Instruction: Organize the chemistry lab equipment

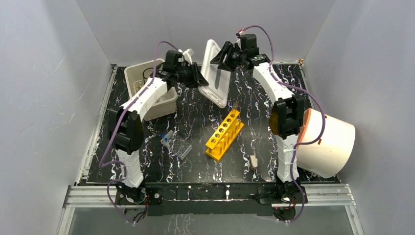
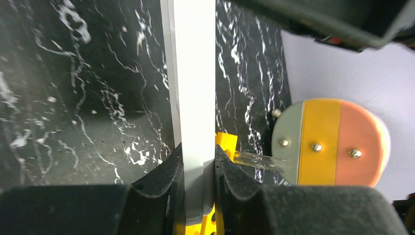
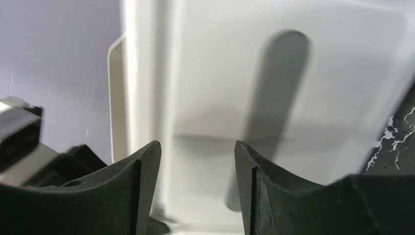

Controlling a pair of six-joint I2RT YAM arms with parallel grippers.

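Left gripper was pinched narrow on the edge of the white slotted lid, which stood on edge toward the 12 o'clock side of the table. Right gripper stood wide at the lid's face, gripping nothing. Yellow tube rack lay near table centre, long axis running 1 to 7 o'clock. It was rigid moulded plastic with six holes, probably light, best taken across its narrow width at mid-length. Clear tube at its 1 o'clock end looked like glass: smooth, slippery, fragile, so the rack should travel level. Clear ridged tray sat at the rack's 9 o'clock. It looked thin and flexible, best gripped by a rim.
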